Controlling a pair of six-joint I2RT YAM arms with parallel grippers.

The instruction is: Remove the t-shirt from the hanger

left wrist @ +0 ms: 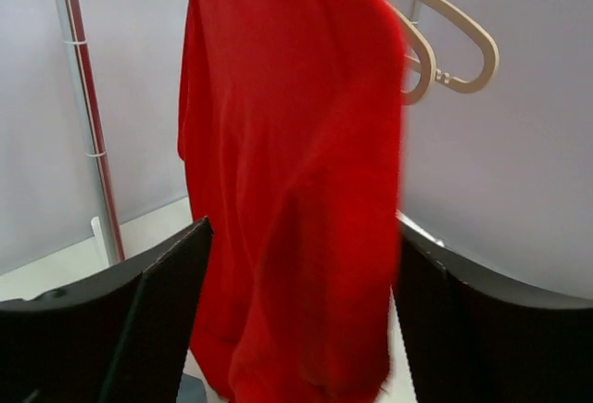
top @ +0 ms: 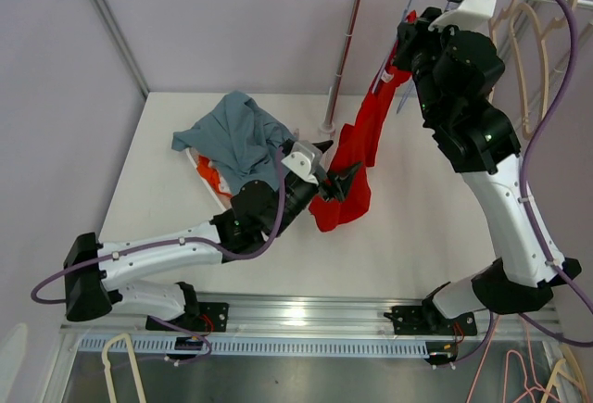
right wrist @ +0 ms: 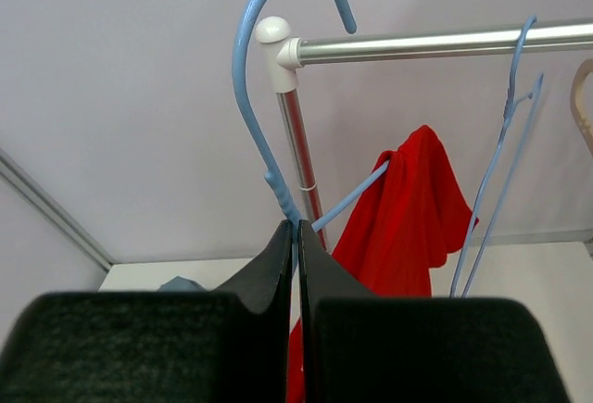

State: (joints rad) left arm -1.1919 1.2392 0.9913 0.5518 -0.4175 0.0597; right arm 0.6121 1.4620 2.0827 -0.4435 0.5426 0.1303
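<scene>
Right gripper point(right wrist: 296, 232) pinched tight on hanger point(right wrist: 269, 97) neck at 1 o'clock, left gripper point(top: 335, 164) spread wide, shirt point(top: 357, 157) hanging between its jaws, 7 o'clock of hanger.

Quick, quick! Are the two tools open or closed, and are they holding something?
Left tool: open, one finger on either side of the red t-shirt.
Right tool: closed on the blue hanger.

One red t-shirt point(top: 357, 157), two arms point(top: 167, 255) point(top: 500, 199)
</scene>
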